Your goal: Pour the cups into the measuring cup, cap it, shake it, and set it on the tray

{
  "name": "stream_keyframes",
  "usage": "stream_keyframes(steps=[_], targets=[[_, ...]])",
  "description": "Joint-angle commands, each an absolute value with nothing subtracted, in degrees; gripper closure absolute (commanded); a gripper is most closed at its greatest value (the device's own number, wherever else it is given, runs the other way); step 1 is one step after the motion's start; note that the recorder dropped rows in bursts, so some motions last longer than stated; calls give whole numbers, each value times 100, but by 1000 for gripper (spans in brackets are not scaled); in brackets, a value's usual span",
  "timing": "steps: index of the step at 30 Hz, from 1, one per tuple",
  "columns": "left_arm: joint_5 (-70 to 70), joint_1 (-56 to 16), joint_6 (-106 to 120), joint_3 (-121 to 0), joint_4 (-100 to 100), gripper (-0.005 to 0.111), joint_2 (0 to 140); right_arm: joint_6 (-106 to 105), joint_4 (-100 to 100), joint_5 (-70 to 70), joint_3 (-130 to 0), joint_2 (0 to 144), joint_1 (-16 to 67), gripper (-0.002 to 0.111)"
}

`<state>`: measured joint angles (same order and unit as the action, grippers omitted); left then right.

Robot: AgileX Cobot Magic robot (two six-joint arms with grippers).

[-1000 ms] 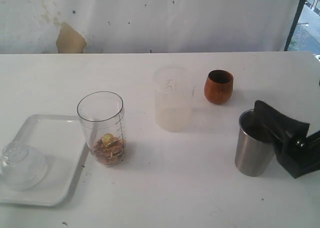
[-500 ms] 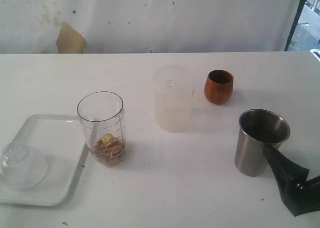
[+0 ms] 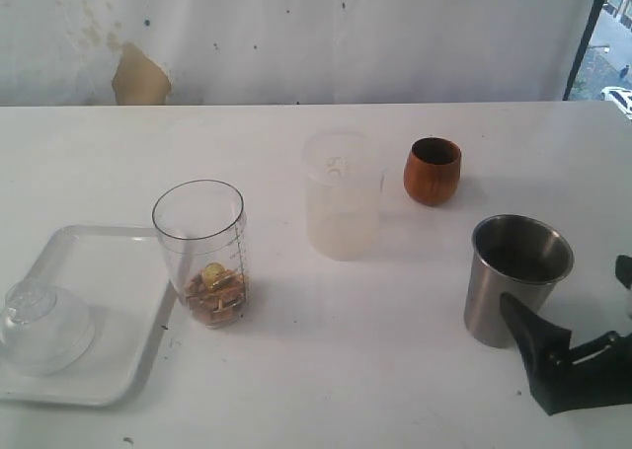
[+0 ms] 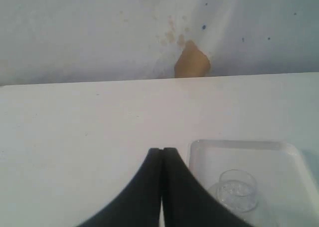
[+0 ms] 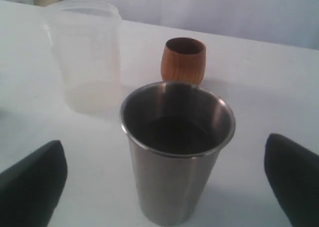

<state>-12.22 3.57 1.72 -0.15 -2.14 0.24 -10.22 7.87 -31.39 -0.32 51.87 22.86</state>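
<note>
The clear measuring cup [image 3: 200, 252] stands upright beside the tray [image 3: 99, 271], with brown bits in its bottom. The frosted tumbler [image 3: 343, 194] and the wooden cup [image 3: 432, 171] stand at mid table. The steel cup [image 3: 515, 279] is upright at the right, and its inside looks dark [image 5: 177, 132]. My right gripper [image 3: 565, 289] is open near the front edge, its fingers apart on either side of the steel cup's near side without touching it. Off to the tray's side, my left gripper [image 4: 162, 151] is shut on nothing and does not show in the exterior view.
A clear domed lid [image 3: 39, 326] lies on the white tray, also seen in the left wrist view [image 4: 238, 189]. A white backdrop with a brown patch [image 3: 138, 76] rises behind the table. The table's right edge is close to my right arm.
My right gripper has come down beside the steel cup, toward the front edge. The steel cup stays upright in place. Nothing else moved.
</note>
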Motion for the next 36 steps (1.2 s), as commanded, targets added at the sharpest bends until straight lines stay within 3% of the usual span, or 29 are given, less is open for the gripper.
stream_keyframes(steps=[1,14,36], targets=[[-1194,331,173,0,-177,107,0,-597,419,-3740,0,6046,2286,3],[-1194,331,173,0,-177,107,0,-733,506,-5536,0,7931,2286,3],[-1194,331,173,0,-177,107,0,-884,948,-6452,-246,9532,2286,3]])
